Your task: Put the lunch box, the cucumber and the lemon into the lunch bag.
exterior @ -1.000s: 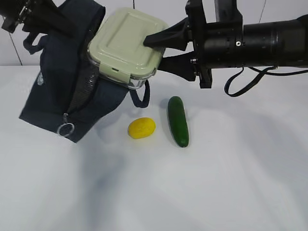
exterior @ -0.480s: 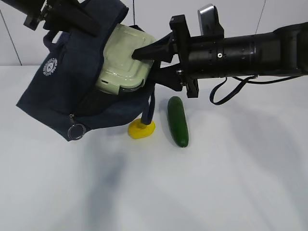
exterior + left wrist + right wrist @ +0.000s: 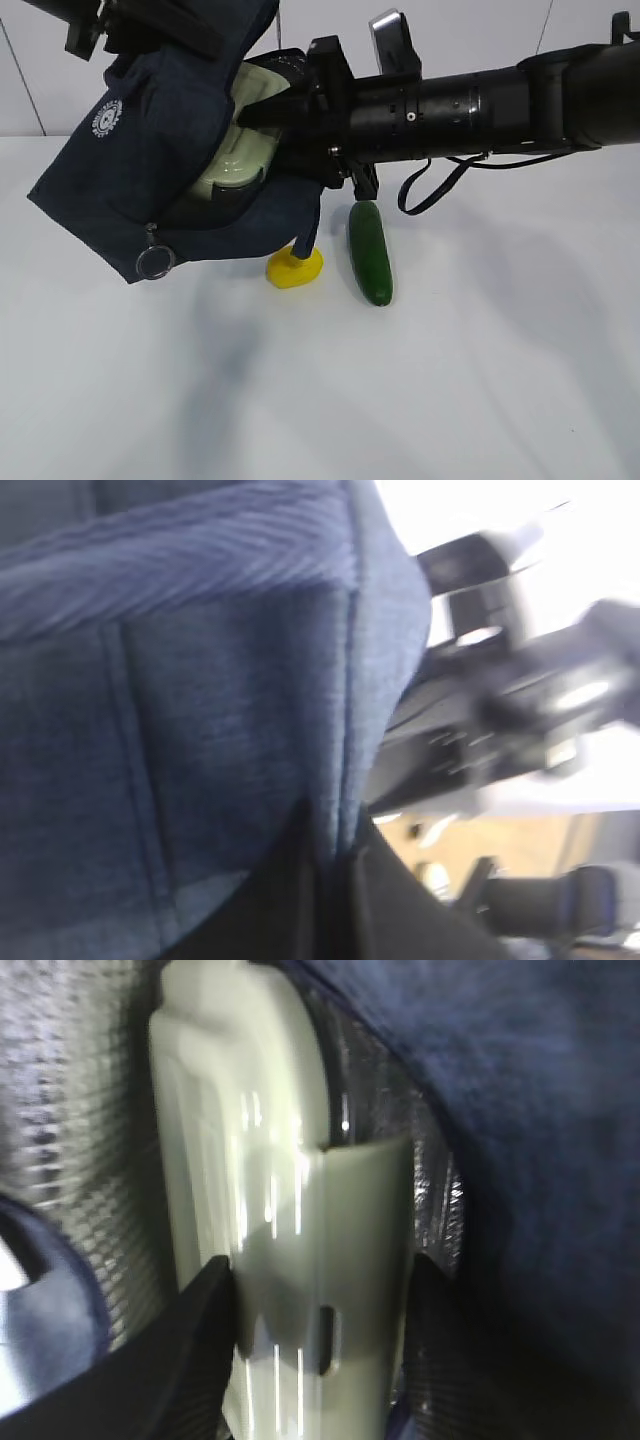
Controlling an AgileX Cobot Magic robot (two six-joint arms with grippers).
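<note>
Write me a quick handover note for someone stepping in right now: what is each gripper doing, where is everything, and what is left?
Left gripper: shut on the lunch bag fabric, holding it up off the table.
Right gripper: closed on the lunch box, reaching into the bag's mouth against the silvery lining.
Lunch box: mostly inside the bag, not yet released.
Lemon: on the table, partly under the bag's hanging handle.
Cucumber: on the table, right of the lemon.
Done: box nearly in.
Left: release the box, then load the cucumber and lemon.
</note>
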